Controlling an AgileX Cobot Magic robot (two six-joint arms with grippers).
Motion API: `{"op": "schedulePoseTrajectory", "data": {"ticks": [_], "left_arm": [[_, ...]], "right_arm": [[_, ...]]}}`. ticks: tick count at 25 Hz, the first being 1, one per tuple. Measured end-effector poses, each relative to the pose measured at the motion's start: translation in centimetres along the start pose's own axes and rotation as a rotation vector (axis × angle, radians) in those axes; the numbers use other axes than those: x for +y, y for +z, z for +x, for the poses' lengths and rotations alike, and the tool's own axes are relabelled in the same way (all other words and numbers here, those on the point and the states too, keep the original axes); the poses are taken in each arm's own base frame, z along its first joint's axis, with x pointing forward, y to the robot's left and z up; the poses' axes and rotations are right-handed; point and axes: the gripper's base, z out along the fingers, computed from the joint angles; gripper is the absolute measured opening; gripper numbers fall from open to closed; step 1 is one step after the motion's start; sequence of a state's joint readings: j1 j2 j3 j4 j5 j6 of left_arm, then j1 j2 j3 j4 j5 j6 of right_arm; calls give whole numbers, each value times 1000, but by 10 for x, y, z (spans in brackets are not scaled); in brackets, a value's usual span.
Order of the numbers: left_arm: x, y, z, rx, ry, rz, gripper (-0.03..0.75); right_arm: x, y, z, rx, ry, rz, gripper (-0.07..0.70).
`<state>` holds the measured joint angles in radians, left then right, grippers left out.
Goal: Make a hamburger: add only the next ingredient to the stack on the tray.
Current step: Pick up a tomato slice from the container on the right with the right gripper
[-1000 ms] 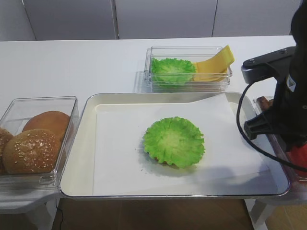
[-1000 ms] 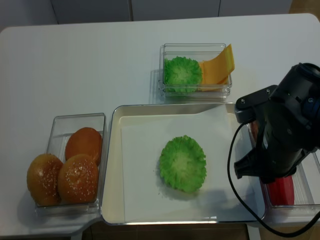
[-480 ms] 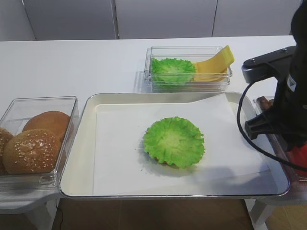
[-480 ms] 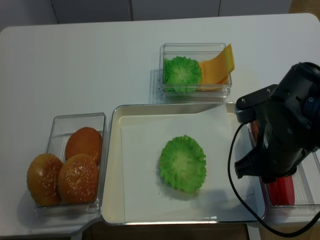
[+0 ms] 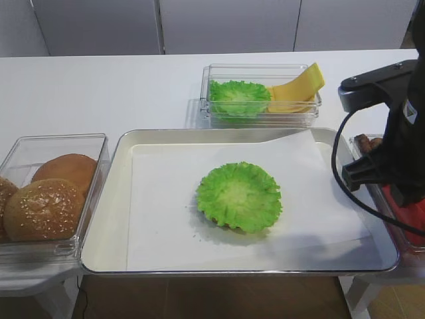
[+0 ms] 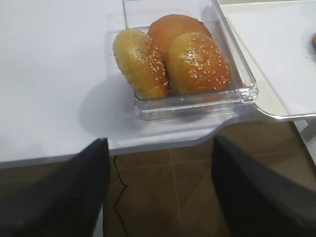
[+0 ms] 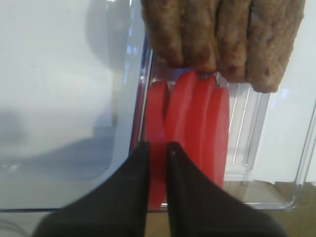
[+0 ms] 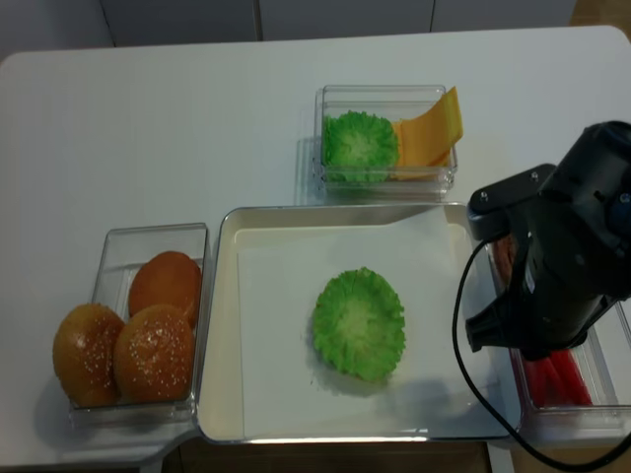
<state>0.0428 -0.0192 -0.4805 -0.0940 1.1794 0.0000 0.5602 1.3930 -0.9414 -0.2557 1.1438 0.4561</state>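
The stack [image 5: 239,197] is a ruffled green lettuce leaf on a thin brown base. It lies in the middle of the paper-lined metal tray [image 5: 114,212]. Several red tomato slices [image 7: 197,123] stand on edge in a clear box [image 7: 276,163] right of the tray. My right gripper [image 7: 157,145] reaches down into that box, shut on the leftmost tomato slice [image 7: 157,113]. In the high views the right arm [image 8: 557,266] hides its jaws. My left gripper [image 6: 158,148] hangs open with nothing in it, over the floor off the table's front edge.
Brown meat pieces [image 7: 222,34] fill the far end of the tomato box. A clear box of sesame buns [image 5: 46,206] stands left of the tray. Behind the tray, another box [image 5: 262,100] holds lettuce and yellow cheese. A black cable loops from the right arm over the tray's right rim.
The right arm has shifted slightly to the right over the tomato box. The tray and the stack sit a touch further left.
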Motion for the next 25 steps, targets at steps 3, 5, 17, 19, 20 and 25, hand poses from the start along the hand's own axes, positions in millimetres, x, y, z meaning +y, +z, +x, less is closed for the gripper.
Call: {"op": "schedulePoseTrajectory", "data": {"ticks": [3, 5, 17, 19, 20, 25], "left_arm": [[0, 0, 0, 0, 0, 0, 477], [0, 0, 0, 0, 0, 0, 477], [0, 0, 0, 0, 0, 0, 477], [0, 0, 0, 0, 0, 0, 477], [0, 0, 0, 0, 0, 0, 477], [0, 0, 0, 0, 0, 0, 477]], "right_arm": [[0, 0, 0, 0, 5, -2, 65], [0, -1, 0, -2, 5, -2, 63], [-5, -14, 5, -50, 20, -25, 50], [-6, -16, 7, -60, 22, -29, 50], [-6, -18, 7, -66, 24, -31, 50], [-10, -25, 12, -89, 32, -39, 50]]}}
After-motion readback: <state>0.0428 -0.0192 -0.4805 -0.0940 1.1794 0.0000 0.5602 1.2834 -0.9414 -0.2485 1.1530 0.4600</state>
